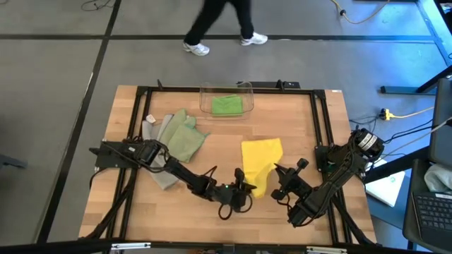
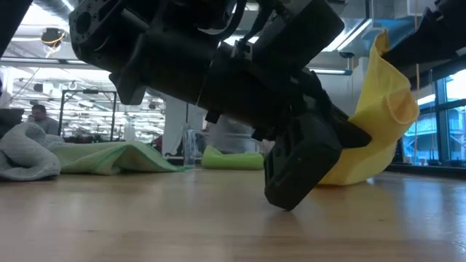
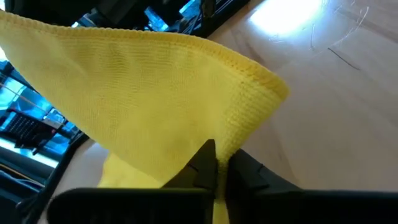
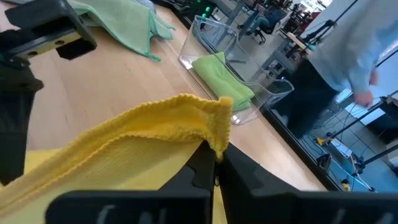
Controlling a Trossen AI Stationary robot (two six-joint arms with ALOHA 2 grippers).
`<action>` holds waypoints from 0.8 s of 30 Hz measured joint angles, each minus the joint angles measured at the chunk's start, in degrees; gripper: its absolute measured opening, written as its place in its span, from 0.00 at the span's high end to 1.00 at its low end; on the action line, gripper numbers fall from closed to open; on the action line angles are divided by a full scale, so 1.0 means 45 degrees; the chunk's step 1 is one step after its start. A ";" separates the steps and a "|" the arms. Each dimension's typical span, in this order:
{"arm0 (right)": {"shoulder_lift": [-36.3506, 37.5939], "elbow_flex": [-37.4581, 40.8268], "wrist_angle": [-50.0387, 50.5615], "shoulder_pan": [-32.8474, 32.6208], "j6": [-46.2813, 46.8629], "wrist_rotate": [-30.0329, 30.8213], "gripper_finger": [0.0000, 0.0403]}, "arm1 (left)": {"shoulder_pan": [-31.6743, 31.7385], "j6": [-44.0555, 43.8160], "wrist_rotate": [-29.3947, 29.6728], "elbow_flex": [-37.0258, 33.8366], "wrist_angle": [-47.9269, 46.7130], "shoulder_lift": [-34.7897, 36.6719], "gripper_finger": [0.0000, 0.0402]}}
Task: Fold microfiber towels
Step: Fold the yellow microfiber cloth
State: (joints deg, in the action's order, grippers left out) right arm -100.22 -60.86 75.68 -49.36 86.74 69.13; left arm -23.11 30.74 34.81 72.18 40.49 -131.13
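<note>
1. The yellow towel [image 1: 260, 164] is pinched at once by both grippers, near the middle of the table's [image 1: 212, 222] front half.
2. The left gripper [image 3: 216, 163] has its jaws closed on one hemmed corner of the yellow towel; its fingers [image 3: 205, 158] meet with the cloth edge squeezed between them.
3. The right gripper [image 4: 214, 163] is likewise clamped shut on another corner of the yellow towel, the fabric bunched just above its fingertips.
4. In the high view the left gripper [image 1: 244, 189] sits at the yellow towel's near left edge and the right gripper [image 1: 282, 182] at its near right edge, both close to the table's front.
5. From table height the yellow towel [image 2: 382, 124] rises off the wood on its right side, lifted into a tall curl, while its lower part lies on the surface.
6. Left of the yellow towel, well apart from it, a pale green towel [image 1: 185, 139] lies rumpled on the table, overlapping a grey towel [image 1: 157, 152] that reaches further left.
7. Behind the yellow towel, at the table's far edge, stands a clear bin [image 1: 226, 100] with a bright green towel [image 1: 227, 106] folded inside it.
8. Beyond the far edge of the table, a person [image 1: 224, 25] walks across the floor; only legs and shoes show in the high view.
</note>
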 joint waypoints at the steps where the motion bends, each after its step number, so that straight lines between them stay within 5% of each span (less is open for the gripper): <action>1: 0.0000 0.0000 0.0017 0.0000 -0.0006 -0.0057 0.96 | -0.0033 0.0140 0.0128 0.0003 0.0003 0.0008 0.98; 14: 0.0010 0.0005 0.1796 0.0133 0.0076 -0.0217 0.96 | -0.0239 0.2821 0.4458 0.0024 0.0075 0.0987 1.00; 24: 0.0010 0.0005 0.0187 -0.0487 -0.0661 -0.2469 0.96 | -0.0268 -0.2169 0.3999 0.0029 -0.3656 0.1234 1.00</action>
State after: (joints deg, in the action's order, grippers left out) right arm -100.18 -60.84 76.52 -51.55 83.76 58.01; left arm -24.31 20.98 52.80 72.31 24.04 -125.58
